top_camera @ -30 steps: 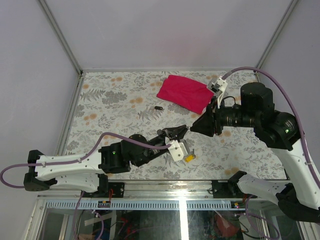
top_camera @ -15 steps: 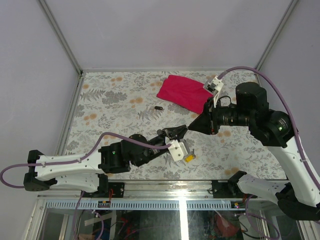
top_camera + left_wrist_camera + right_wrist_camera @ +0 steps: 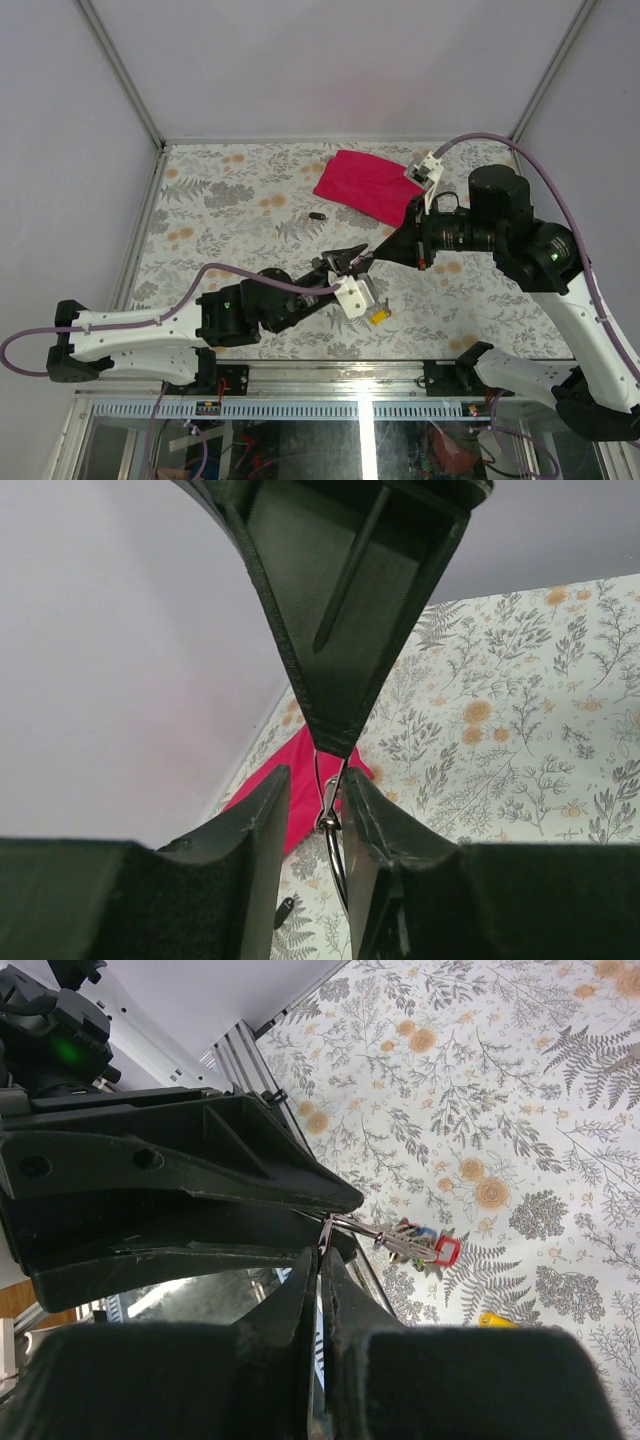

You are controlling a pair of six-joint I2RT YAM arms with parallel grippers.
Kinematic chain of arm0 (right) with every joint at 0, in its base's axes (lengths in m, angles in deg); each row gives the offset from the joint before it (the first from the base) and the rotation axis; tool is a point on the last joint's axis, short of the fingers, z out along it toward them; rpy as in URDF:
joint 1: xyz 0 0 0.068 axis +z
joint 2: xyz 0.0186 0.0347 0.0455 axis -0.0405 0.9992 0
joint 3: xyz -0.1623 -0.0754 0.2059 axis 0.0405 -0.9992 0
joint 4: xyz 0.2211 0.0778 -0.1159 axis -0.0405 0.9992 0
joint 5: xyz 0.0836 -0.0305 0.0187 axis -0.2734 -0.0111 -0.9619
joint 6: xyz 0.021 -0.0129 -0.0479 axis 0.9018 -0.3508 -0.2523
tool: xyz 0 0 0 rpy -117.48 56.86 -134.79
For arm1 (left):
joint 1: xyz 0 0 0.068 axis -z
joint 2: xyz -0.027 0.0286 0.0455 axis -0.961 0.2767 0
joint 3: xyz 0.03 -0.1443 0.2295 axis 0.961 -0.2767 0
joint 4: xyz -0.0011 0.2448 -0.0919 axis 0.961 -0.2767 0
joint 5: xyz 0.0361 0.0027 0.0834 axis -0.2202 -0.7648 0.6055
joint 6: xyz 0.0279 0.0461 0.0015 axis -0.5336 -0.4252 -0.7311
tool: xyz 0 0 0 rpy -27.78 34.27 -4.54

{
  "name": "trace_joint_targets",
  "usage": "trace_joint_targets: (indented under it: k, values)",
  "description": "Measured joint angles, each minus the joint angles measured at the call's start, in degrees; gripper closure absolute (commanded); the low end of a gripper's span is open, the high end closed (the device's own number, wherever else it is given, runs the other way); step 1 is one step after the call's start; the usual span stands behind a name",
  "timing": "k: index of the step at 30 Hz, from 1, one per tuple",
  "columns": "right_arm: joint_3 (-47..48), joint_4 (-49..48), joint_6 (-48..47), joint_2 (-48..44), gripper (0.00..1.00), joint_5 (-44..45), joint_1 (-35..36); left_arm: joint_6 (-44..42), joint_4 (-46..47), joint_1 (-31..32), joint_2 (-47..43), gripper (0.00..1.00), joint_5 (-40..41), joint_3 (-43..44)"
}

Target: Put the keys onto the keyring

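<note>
The keyring [image 3: 328,820] is a thin silver ring held up between the two grippers. My right gripper [image 3: 383,252] is shut on its rim, as the right wrist view [image 3: 320,1252] shows. My left gripper [image 3: 353,256] is narrowly open, with the ring standing between its fingers [image 3: 362,810] and resting against the right one. The bunch of coloured keys [image 3: 420,1245], with a red head [image 3: 447,1251] outermost, hangs from the ring. The yellow key [image 3: 378,315] lies on the table just below the grippers. No loose red key shows.
A magenta cloth [image 3: 368,187] lies at the back of the floral table [image 3: 230,200]. A small black key-like piece [image 3: 316,215] lies left of the cloth. The table's metal front rail [image 3: 340,372] runs in front of the yellow key.
My right gripper has closed at the left gripper's tip. My left gripper has opened a little. The yellow key and cloth have not moved.
</note>
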Motion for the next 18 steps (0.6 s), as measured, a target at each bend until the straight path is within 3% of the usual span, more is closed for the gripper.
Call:
trace_joint_targets:
  k: [9,18]
  values:
    - [-2.34,-3.5,1.6,-2.4,1.0,0.33,0.0,1.75,2.47,0.0,-0.68,0.73,0.81,-0.85]
    - [-3.1,-6.16,2.82,-3.8,1.0,0.72,0.0,2.34,4.07,0.0,-1.44,0.81,0.79,-1.49]
